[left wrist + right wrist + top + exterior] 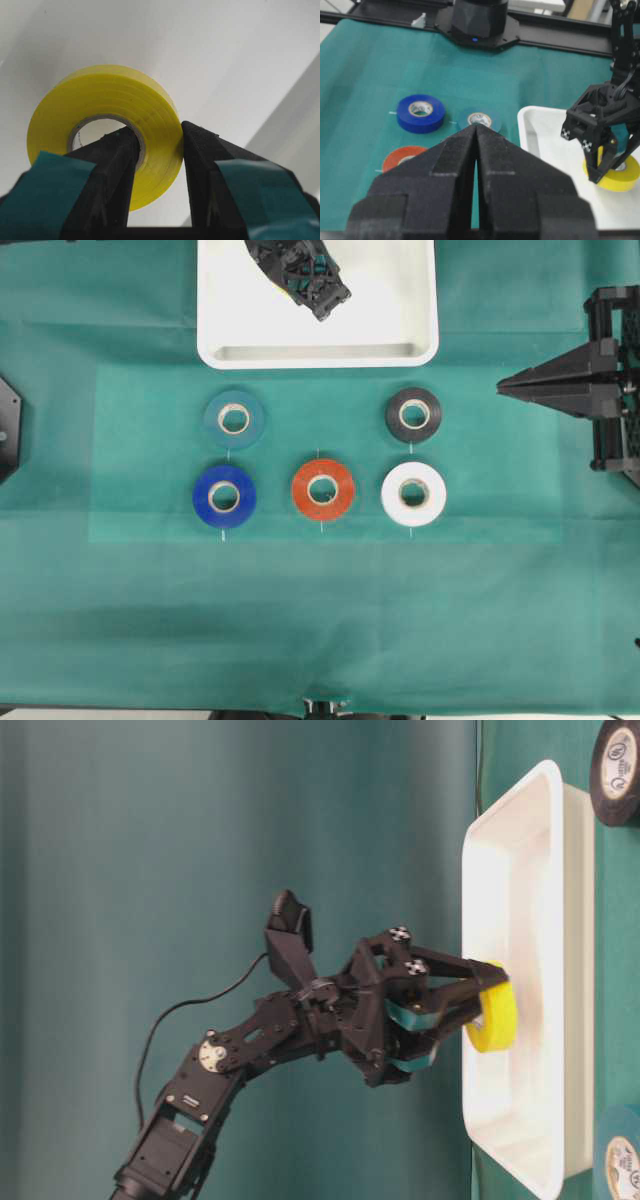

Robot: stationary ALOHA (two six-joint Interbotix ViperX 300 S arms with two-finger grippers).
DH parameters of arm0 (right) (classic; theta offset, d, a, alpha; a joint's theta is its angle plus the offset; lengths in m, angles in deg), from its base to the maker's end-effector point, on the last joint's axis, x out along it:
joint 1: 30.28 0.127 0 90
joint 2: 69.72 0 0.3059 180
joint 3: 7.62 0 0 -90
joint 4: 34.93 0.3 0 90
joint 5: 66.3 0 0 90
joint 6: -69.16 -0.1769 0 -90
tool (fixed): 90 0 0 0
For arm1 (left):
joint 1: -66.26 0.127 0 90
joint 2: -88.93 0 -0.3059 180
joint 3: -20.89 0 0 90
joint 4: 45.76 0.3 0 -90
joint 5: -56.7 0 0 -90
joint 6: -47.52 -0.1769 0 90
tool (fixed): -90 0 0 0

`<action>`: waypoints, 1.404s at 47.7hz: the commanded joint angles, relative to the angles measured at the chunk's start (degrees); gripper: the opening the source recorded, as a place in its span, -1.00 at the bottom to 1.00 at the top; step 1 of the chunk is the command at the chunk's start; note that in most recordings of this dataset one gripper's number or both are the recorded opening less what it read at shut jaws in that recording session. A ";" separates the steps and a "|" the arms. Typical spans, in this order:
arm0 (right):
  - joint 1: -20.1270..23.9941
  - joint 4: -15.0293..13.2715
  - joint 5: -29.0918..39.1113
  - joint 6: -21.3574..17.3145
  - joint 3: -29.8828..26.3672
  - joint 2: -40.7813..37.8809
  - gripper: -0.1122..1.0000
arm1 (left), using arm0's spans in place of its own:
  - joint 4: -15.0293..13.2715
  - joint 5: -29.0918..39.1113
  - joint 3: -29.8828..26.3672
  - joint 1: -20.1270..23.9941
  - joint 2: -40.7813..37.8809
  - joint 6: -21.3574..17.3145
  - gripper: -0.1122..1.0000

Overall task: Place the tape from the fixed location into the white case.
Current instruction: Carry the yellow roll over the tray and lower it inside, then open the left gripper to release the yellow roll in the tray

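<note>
Green cloth covers the bench (120, 620); left claw (157, 150) pinches the tape (107, 100), one finger through its core, one outside, over the floor of the white case (318, 353). Right claw (476, 135) pressed together, well apart. Five other rolls lie beside the case, among them orange-red roll (322, 490) and white roll (414, 493)

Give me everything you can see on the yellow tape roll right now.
The tape is a bright yellow glossy roll wound on a pale cardboard core. The left gripper is shut on it, one finger through the core hole, the other outside, pinching the wall. It hangs tilted over the white case, inside its rim and close to the floor; whether it touches the floor I cannot tell. The overhead view hides it almost wholly under the arm.
</note>
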 commanded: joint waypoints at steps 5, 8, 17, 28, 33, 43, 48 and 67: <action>0.00 0.00 -0.18 0.00 -1.49 -0.35 -0.80 | -0.18 -0.44 -0.62 -0.09 1.14 -0.18 -0.36; 0.00 0.00 -0.26 0.00 -1.49 -0.35 -0.79 | -0.26 -0.35 -0.62 -0.09 1.14 -0.09 -0.36; 0.00 0.00 -0.26 0.00 -1.49 -0.44 -0.79 | -0.44 -0.44 -0.62 -0.09 1.14 -0.09 -0.26; 0.00 0.00 -0.35 0.00 -1.58 -0.35 -0.80 | -0.44 -0.44 -0.62 -0.09 1.14 -0.09 0.88; 0.00 0.00 -0.35 0.00 -1.58 -0.35 -0.80 | -0.35 -0.18 -0.62 -0.09 1.14 -0.09 0.86; 0.00 0.00 -0.35 0.00 -1.58 -0.35 -0.80 | -0.44 0.97 -0.88 -0.18 1.67 0.00 0.86; 0.00 0.00 -0.44 0.00 -1.58 -0.35 -0.80 | -0.44 2.37 -1.49 -0.26 2.29 0.00 0.86; 0.00 0.00 -0.26 0.00 -1.67 -0.44 -0.79 | -0.44 6.86 -3.78 -0.88 7.65 0.18 0.86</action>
